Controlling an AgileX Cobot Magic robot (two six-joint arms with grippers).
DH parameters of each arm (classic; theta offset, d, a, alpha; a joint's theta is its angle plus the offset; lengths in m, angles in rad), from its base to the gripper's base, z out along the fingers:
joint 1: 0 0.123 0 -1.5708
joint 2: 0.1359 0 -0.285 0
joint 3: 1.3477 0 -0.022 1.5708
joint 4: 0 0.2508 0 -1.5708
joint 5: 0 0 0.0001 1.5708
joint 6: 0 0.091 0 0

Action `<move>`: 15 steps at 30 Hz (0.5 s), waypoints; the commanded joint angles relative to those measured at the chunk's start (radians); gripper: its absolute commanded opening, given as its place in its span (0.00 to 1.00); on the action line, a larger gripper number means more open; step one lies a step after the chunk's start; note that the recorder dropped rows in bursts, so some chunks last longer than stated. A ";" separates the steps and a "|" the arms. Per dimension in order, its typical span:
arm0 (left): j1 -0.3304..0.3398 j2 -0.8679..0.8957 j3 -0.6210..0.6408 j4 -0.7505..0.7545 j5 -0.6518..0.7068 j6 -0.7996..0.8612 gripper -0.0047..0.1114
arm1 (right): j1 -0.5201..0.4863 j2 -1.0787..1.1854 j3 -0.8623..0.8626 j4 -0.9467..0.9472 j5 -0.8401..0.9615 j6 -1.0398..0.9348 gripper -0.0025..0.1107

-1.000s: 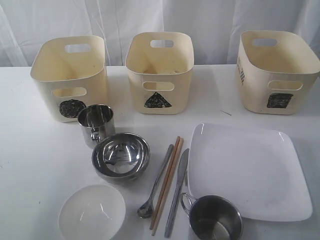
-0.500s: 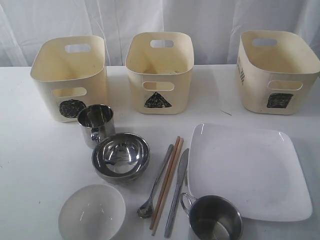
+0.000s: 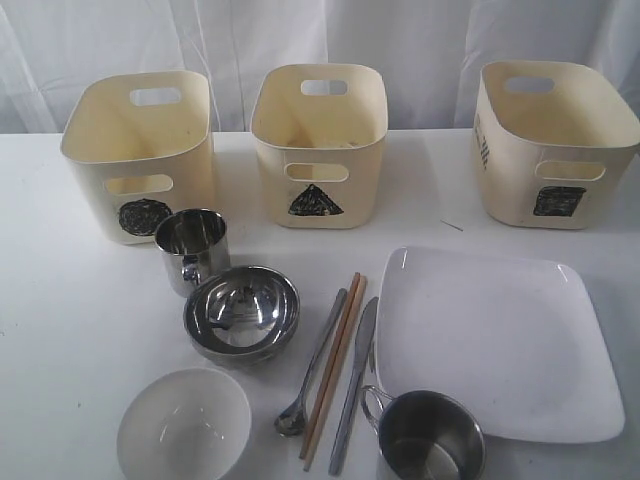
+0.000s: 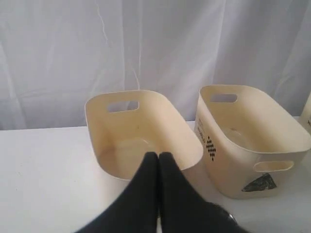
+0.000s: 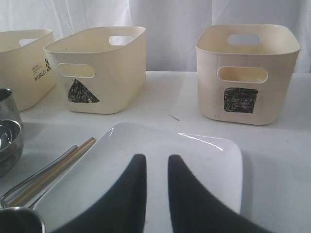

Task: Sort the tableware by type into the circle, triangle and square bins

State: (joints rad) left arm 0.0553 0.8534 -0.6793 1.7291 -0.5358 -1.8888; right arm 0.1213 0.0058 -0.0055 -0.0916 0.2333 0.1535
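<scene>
Neither gripper shows in the exterior view. Three cream bins stand at the back: circle bin, triangle bin, square bin. In front lie a steel mug, steel bowl, white bowl, spoon, chopsticks, knife, square plate and a second mug. My left gripper is shut and empty, facing the circle bin. My right gripper hovers over the plate, open a little with nothing between its fingers.
All of it rests on a white table with a white curtain behind the bins. The second mug stands against the plate's near corner. The bins stand apart, with gaps between them.
</scene>
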 commanded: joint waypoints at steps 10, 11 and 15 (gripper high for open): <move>-0.037 -0.004 -0.008 0.015 -0.168 -0.001 0.04 | -0.003 -0.006 0.006 -0.005 -0.004 0.004 0.16; -0.054 -0.004 -0.008 0.015 -0.149 -0.007 0.04 | -0.003 -0.006 0.006 -0.005 -0.004 0.004 0.16; -0.129 -0.006 -0.008 0.015 -0.069 -0.112 0.04 | -0.003 -0.006 0.006 -0.005 -0.004 0.004 0.16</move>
State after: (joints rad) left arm -0.0267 0.8534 -0.6793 1.7312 -0.6474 -1.9372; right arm 0.1213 0.0058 -0.0055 -0.0900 0.2333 0.1542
